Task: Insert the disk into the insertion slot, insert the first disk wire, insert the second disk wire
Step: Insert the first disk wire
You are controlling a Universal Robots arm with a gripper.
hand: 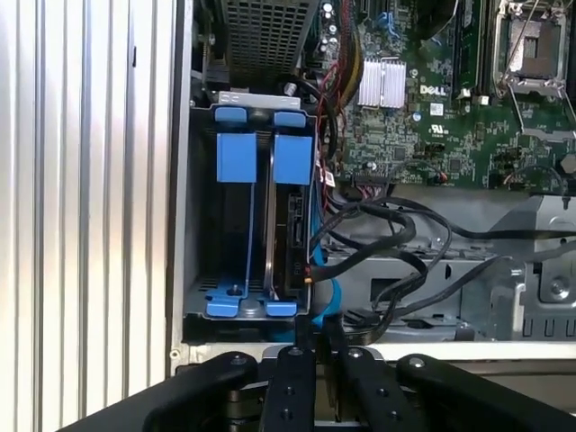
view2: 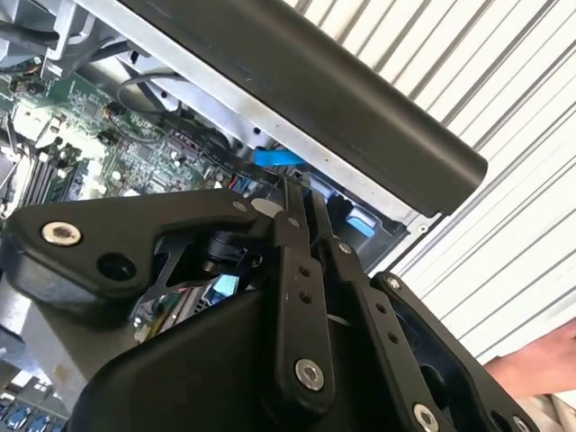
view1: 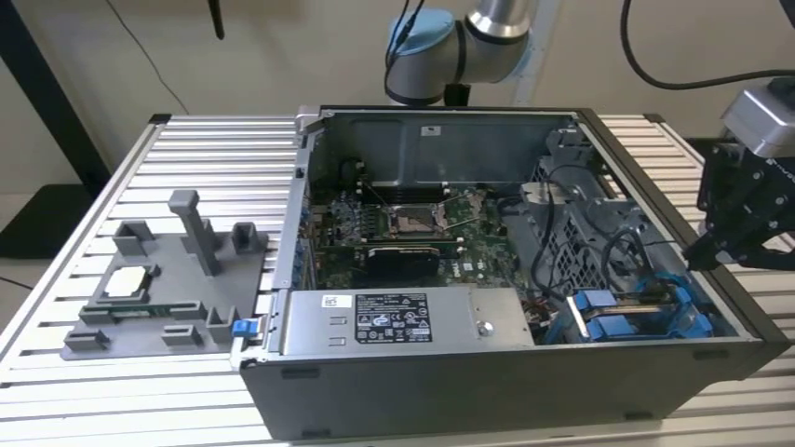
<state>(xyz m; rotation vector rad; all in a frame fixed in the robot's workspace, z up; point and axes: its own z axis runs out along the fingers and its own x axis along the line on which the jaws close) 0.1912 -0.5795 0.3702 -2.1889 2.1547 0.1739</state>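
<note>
Jaws: pressed together with nothing visible between them; the gripper (hand: 313, 335) hangs above the side wall of the computer case (view1: 497, 391).
Blue cable (hand: 329, 306): curls just beyond the tips and is the nearest thing to them.
Disk (hand: 292, 223): stands edge-on in its blue carrier and looks seated in the insertion slot (hand: 252, 97). In the exterior view it lies at about 8 o'clock from the gripper, near but apart.
Insertion slot: fills the case's 4 o'clock corner in the exterior view.
Black wires (hand: 378, 229): loop loosely just beside the disk. I cannot tell whether any is plugged into it.
Motherboard (hand: 432, 135): lies beyond the wires.
Risk: I judge that the clenched tips could snag the crowded cables, or strike the case wall beneath them.
</note>
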